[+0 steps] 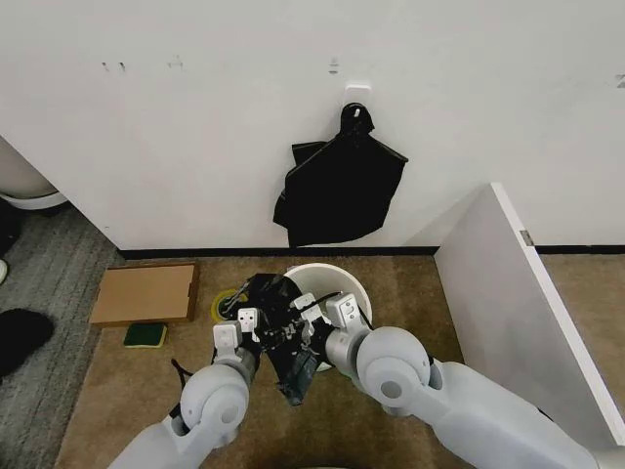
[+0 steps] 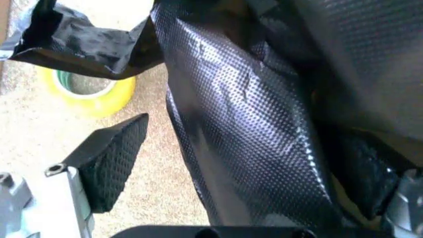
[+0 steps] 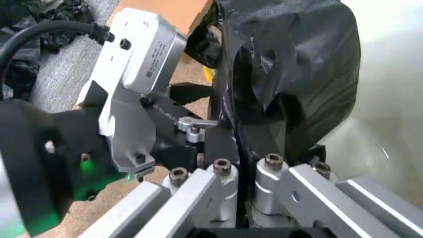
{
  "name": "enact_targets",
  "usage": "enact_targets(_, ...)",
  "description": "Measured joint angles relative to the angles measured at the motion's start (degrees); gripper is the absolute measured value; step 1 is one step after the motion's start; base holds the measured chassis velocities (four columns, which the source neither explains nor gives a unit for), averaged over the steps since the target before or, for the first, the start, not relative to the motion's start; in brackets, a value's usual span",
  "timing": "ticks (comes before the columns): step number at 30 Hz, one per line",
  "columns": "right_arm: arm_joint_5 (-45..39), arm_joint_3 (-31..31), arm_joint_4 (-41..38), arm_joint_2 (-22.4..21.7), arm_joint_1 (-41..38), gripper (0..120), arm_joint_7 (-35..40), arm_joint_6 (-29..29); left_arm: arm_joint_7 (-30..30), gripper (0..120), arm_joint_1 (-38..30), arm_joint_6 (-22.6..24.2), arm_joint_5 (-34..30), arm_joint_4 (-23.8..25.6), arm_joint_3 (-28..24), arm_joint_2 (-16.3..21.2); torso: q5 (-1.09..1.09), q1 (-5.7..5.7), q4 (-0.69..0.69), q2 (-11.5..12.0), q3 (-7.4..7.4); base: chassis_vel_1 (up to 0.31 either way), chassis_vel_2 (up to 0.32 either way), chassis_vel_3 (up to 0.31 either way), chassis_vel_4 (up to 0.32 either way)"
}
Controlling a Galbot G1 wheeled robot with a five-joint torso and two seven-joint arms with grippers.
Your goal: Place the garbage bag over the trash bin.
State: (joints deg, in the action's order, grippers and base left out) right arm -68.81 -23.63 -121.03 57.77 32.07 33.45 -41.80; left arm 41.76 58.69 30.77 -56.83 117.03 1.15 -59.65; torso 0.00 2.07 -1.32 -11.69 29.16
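The trash bin (image 1: 337,277), a cream-white bucket, is standing on the carpeted floor (image 1: 410,293) below the black bundle (image 1: 337,186) hanging on the wall. The garbage bag (image 1: 283,327) is hanging in wrinkled folds against the bin's near rim, held between both arms. It looks very light, limp and slippery, likely to tear if tugged hard; taking it by the mouth edge would let it spread over the bin's rim. The right gripper (image 3: 243,168) is pinching the film at the bin's near side, its fingers pressed together. The left gripper (image 2: 248,166) is spread around another fold, just left of the bin. A yellow tape roll (image 2: 89,91) is lying left of the bin.
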Motion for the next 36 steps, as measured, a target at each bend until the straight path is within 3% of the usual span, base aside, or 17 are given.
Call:
enact_targets(9,-0.3,0.4,0.1,0.2,0.1,0,0.1,0.0,-0.2,89,-0.7,0.6,-0.8,-1.2,-0.3,-0.1,0.00,0.00,0.00,0.0,0.00,0.000,0.000,0.000,0.000)
enact_targets(14,-0.7,0.4,0.4,0.5,0.1,0,0.2,0.0,-0.9,68,-1.0,0.7,-0.7,-2.0,-0.8,-0.2,0.00,0.00,0.00,0.0,0.00,0.000,0.000,0.000,0.000)
enact_targets(17,-0.7,0.4,0.4,0.6,0.1,0,0.2,0.0,-1.0,62,-1.1,0.7,-0.7,-2.1,-0.9,-0.2,0.00,0.00,0.00,0.0,0.00,0.000,0.000,0.000,0.000)
enact_targets(22,-1.0,0.5,0.4,0.5,0.1,0,0.4,0.0,-0.2,39,-1.8,1.1,-1.2,-2.3,-1.3,-0.3,0.00,0.00,0.00,0.0,0.00,0.000,0.000,0.000,0.000)
enact_targets(25,-1.0,0.6,0.4,0.5,0.1,0,0.4,0.0,0.2,36,-1.8,1.2,-1.4,-2.3,-1.3,-0.3,0.00,0.00,0.00,0.0,0.00,0.000,0.000,0.000,0.000)
enact_targets(26,-1.5,0.6,0.4,0.7,0.2,0,0.7,0.0,1.0,27,-2.0,1.9,-2.4,-2.2,-1.3,-0.3,0.00,0.00,0.00,0.0,0.00,0.000,0.000,0.000,0.000)
enact_targets(29,-2.4,0.8,0.5,1.0,0.5,0,1.2,0.0,1.6,14,-2.0,2.8,-3.1,-2.1,-1.3,0.2,0.00,0.00,0.01,0.0,0.00,0.000,0.000,0.000,0.000)
enact_targets(36,-2.6,1.0,0.6,1.1,0.9,0,1.3,0.0,2.1,0,-1.7,3.3,-3.6,-1.9,-1.2,0.5,0.00,0.00,-0.01,0.0,0.00,0.000,0.000,0.000,0.000)
